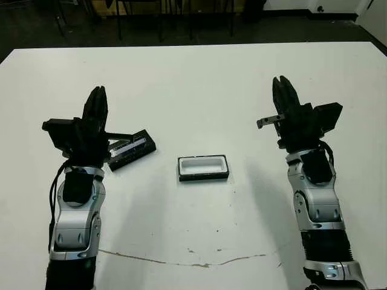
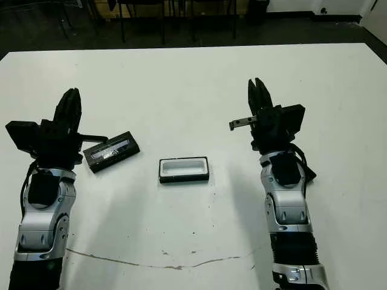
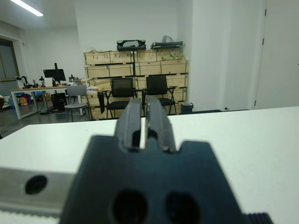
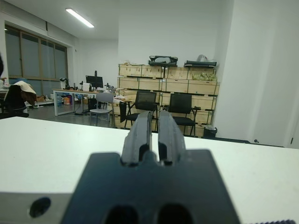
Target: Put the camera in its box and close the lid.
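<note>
I see the broad white table [image 1: 199,78] filling most of the head view, with a thin brownish crack-like line [image 1: 181,261] running across its near part. My two silver-and-black arms come up from the near edge, well apart from each other. The left gripper [image 1: 95,99] points away from me over the left part of the table, its two black fingers pressed together with nothing between them; in the left wrist view only a thin slit shows between the fingers [image 3: 131,119]. The right gripper [image 1: 283,89] points the same way over the right part of the table, its fingers likewise drawn together and empty, as the right wrist view confirms [image 4: 153,126].

Just beside the left gripper's body, on its inner side, lies a flat black rectangular piece with a glossy silvery strip [image 1: 131,149], turned at an angle to the table edge; I take it for the lid, though whether the slim black camera lies with it I cannot tell. Between the two arms, about midway, sits the small shallow box [image 1: 203,168], black outside with a white lining, open side up and with nothing in it.
</note>
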